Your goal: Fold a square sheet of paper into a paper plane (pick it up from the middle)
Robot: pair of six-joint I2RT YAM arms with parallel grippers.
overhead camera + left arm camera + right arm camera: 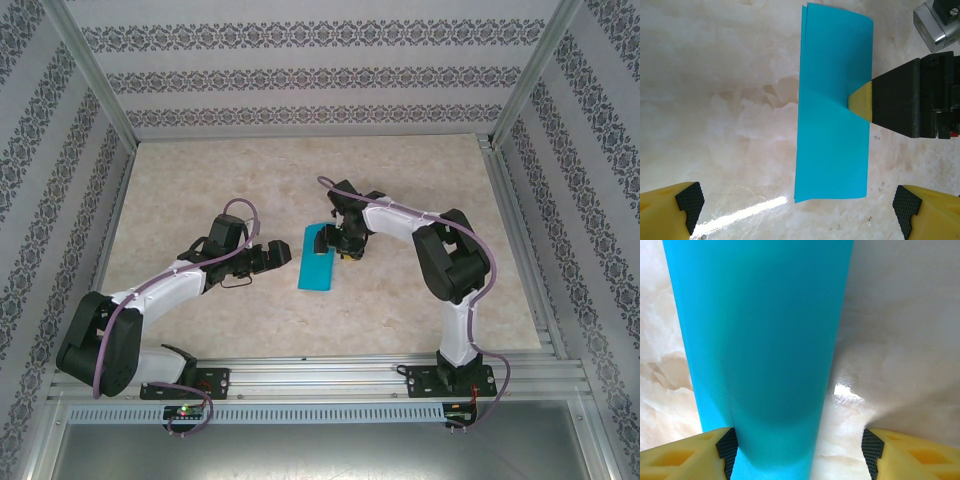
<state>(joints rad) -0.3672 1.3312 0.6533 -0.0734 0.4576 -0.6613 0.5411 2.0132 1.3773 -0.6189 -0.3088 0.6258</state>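
The square sheet of paper (316,264) is teal-blue and lies on the table doubled over into a long rectangle (834,110), its two layers showing at the far edge. My right gripper (341,246) is open at the middle of its right long edge. The paper (760,340) rests against the right gripper's (800,452) left pad (728,447), and bare table lies before the other pad. One yellow fingertip (862,102) touches the paper's edge. My left gripper (287,254) is open just left of the sheet, its jaws (797,210) wide with nothing between them. No paper plane is in view.
The marble-patterned tabletop (200,200) is bounded by patterned walls and an aluminium frame (320,375) at the near edge. Both arms reach towards the centre, close to each other across the paper.
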